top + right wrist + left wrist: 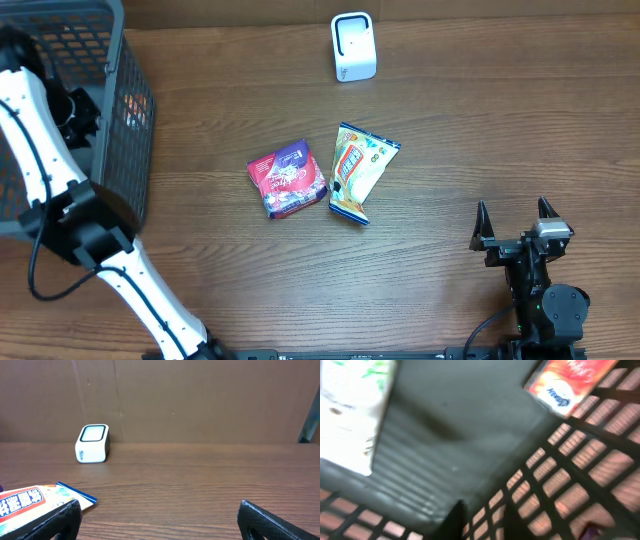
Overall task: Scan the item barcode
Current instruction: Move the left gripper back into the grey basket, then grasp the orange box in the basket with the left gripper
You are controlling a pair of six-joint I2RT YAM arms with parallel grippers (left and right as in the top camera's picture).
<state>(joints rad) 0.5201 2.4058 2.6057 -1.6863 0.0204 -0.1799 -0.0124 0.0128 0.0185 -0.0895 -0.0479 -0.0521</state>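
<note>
Caught only by left wrist: white packet [350, 410], red packet [570, 380] in basket [580, 475], left claw [480, 520] nearly closed; overhead, right claw [513, 212] spread wide.

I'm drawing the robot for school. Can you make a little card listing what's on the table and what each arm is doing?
scanner: small white scanner, far side of the table, standing alone
packets: red packet and yellow packet, side by side mid-table
basket: dark mesh basket at the left, white package and orange packet inside
left arm: extends into the basket; grip nearly closed
right gripper: open, empty, near side on the right
</note>
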